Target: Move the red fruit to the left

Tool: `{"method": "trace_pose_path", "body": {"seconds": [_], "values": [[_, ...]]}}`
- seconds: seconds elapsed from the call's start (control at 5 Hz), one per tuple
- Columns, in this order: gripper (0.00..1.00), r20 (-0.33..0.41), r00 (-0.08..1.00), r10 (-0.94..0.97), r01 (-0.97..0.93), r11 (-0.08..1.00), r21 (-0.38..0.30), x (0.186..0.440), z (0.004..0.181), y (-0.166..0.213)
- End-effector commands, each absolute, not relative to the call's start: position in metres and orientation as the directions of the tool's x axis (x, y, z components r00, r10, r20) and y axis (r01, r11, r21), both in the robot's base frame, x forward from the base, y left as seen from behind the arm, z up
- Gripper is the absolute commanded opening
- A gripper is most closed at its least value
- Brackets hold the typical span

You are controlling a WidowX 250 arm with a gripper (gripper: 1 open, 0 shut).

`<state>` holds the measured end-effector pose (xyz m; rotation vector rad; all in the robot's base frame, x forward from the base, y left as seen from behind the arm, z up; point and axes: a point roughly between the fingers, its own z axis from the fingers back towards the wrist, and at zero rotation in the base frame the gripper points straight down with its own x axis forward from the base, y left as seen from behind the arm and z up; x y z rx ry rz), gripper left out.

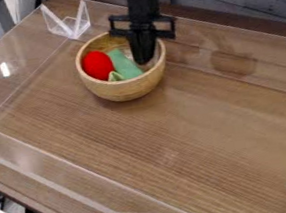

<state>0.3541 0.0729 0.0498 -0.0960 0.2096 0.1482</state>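
Wooden tabletop (178, 139); green block (125, 65) beside red fruit (97, 65) in bowl (108, 90)

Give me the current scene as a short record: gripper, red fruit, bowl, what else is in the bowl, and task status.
gripper: shut, pointing down at the bowl's far right part
red fruit: in the left part of the bowl, not in the grip
bowl: round, wooden, on the table
also in bowl: light-green block, right of the fruit
contact: cannot tell whether the gripper touches the block
task status: fruit not yet gripped
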Motion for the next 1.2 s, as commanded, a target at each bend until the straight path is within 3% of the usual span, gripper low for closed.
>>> {"method": "trace_pose_path", "body": {"seconds": [0.0, 0.4, 0.6, 0.8, 1.0], "values": [[0.0, -0.099, 0.978, 0.185, -0.196, 0.974, -0.112, 0.368, 0.101, 0.091], [0.0, -0.073, 0.971, 0.229, -0.239, 0.949, -0.206, 0.371, 0.141, 0.107], [0.0, -0.08, 0.963, 0.257, -0.268, 0.942, -0.202, 0.372, 0.138, 0.11], [1.0, -0.096, 0.954, 0.283, -0.296, 0.937, -0.185, 0.373, 0.125, 0.111], [1.0, -0.11, 0.938, 0.33, -0.345, 0.924, -0.168, 0.37, 0.104, 0.125]]}}
